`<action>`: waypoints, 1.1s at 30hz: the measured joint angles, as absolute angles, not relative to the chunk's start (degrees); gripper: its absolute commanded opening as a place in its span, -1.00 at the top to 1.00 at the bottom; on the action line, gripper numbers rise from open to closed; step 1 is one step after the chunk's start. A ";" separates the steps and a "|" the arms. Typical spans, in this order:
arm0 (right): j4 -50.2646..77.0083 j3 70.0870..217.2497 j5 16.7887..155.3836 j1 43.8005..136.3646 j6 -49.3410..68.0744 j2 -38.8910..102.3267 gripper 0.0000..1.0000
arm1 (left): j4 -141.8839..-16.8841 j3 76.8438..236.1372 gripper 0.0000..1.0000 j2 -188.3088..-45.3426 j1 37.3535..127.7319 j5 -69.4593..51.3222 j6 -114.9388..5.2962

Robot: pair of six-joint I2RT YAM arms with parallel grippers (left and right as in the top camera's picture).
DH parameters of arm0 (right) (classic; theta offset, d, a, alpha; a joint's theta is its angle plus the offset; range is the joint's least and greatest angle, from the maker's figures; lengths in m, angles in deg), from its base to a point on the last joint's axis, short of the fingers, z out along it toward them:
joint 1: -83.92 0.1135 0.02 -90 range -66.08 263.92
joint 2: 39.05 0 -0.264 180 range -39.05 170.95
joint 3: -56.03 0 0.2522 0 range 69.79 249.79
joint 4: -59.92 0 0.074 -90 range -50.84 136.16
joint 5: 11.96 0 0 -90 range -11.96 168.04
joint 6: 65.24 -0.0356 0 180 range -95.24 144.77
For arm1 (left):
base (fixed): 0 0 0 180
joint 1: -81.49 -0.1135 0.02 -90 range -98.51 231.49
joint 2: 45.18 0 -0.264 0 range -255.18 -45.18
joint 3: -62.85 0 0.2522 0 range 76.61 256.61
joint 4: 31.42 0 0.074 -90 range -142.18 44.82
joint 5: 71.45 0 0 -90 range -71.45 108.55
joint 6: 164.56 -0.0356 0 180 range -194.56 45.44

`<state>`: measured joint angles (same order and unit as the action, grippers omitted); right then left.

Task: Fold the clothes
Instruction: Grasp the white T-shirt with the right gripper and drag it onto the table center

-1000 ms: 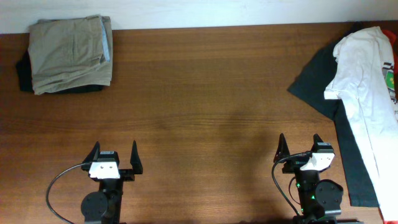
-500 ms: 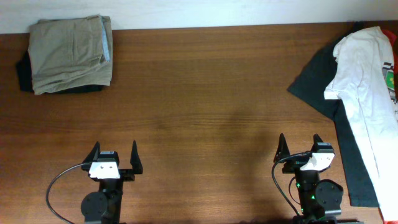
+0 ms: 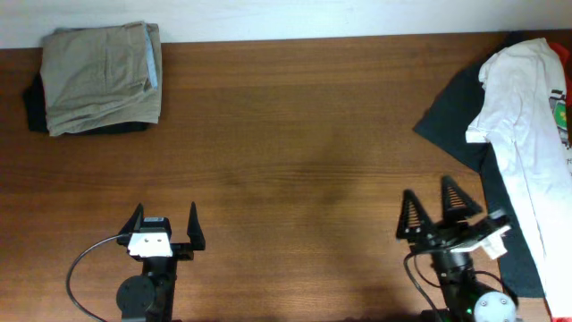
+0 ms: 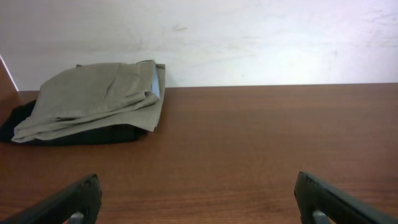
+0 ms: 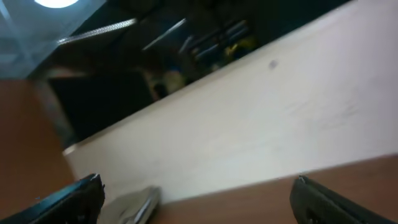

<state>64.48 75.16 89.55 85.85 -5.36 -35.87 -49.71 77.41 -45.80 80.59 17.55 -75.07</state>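
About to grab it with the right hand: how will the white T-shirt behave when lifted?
The white T-shirt lies limp and creased, so it will probably droop from one pinch. It looks thin, likely light. It rests on the dark garment, which might drag along.

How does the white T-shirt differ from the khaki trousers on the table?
The white T-shirt lies loose and unfolded on the right; the khaki trousers sit folded in a stack at the far left. The T-shirt runs out of the overhead view; the trousers show whole. The T-shirt has a small red-and-green print; the trousers look plain. Both lie on dark fabric: a charcoal garment and a dark cloth.
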 measured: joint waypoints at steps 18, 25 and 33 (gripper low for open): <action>15.96 166.74 69.14 61.77 22.90 79.88 -0.86 | -49.84 77.46 -0.99 -45.71 80.59 17.97 -75.25; 17.75 166.76 76.68 57.20 24.08 88.12 -0.38 | -49.82 77.46 -0.98 -45.71 80.59 17.97 -75.22; 17.45 166.76 78.36 56.67 24.73 90.79 0.17 | -49.82 77.46 -0.98 -45.71 80.59 17.97 -75.22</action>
